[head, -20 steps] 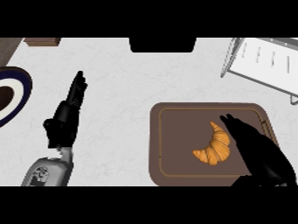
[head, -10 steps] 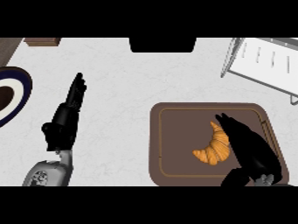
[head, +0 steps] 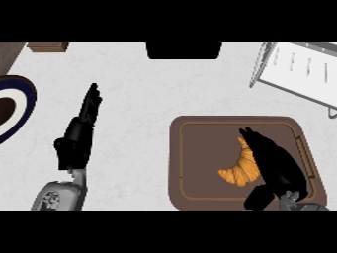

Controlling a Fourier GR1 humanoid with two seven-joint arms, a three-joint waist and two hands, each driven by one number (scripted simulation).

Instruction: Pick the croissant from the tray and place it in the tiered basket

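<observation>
The croissant [head: 238, 168] lies on the tray [head: 200, 148], long axis pointing away from the robot, just left of the right hand [head: 276, 165], whose straight fingers hold nothing; the left hand [head: 78, 136] rests open, well apart

My left hand [head: 76, 141] and right hand [head: 276, 165] are black. The croissant [head: 240, 167] is golden-orange, the tray [head: 200, 158] dark brown, the counter [head: 149, 94] mottled off-white. The plate [head: 26, 99] at the counter's left edge is navy-rimmed.

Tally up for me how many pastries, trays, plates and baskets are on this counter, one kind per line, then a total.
Croissant: 1
Tray: 1
Plate: 1
Tiered basket: 1
Total: 4
</observation>
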